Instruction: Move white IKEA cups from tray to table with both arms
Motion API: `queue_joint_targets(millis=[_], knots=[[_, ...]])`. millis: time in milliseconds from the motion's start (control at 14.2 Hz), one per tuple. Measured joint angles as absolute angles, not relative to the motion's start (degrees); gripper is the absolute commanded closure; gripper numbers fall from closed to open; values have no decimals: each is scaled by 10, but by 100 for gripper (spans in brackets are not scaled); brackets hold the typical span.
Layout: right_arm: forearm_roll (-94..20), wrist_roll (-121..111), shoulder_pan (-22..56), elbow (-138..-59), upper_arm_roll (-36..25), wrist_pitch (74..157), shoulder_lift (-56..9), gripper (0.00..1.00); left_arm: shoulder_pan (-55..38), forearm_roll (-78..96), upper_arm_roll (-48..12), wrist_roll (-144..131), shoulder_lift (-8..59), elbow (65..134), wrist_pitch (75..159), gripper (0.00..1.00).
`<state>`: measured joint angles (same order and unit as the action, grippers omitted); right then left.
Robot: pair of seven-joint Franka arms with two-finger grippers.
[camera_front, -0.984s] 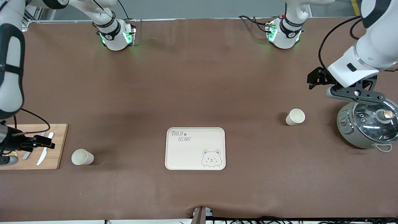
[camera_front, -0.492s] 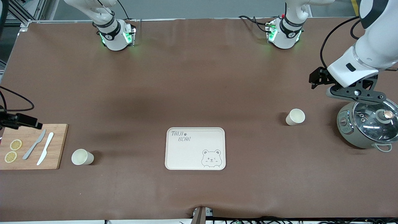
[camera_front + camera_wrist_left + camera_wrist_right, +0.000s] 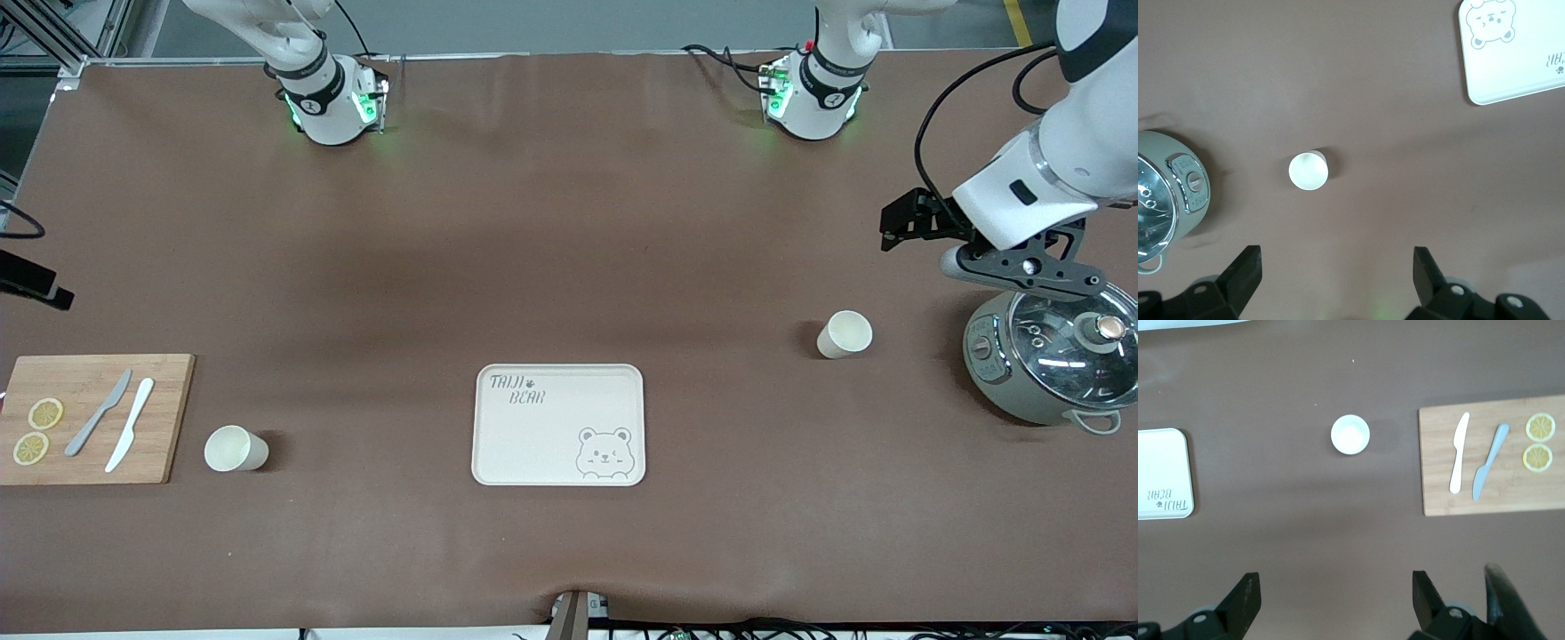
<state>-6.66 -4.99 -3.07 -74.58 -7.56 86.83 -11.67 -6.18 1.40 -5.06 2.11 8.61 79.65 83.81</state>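
Both cups (image 3: 845,334) (image 3: 235,448) stand on table (image 3: 569,222), tray (image 3: 558,425) bare. Left hand (image 3: 1338,273) & right hand (image 3: 1331,597) wide open, nothing held; clean retreat advised, cups left undisturbed.

A: What do the two white jointed robot arms (image 3: 1058,151) look like?

B: Glossy white shells with black bands at the joints, round white bases lit green, and black cables looping off the left arm's wrist.

A: And the hands?

B: Matte black two-finger grippers (image 3: 1337,270), apparently bolted through small silver screws.
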Motion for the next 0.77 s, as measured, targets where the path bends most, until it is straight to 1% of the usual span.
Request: queue_joint_targets(millis=[281, 562, 773], knots=[[-66, -21, -30, -758, -74, 843, -93, 0, -60, 14, -51, 21, 87, 796, 853, 0], [-41, -18, -18, -806, -73, 881, -64, 0, -58, 14, -50, 21, 87, 796, 855, 0], [-30, -17, -5, -824, -73, 896, -54, 0, -57, 14, -50, 21, 87, 796, 855, 0]])
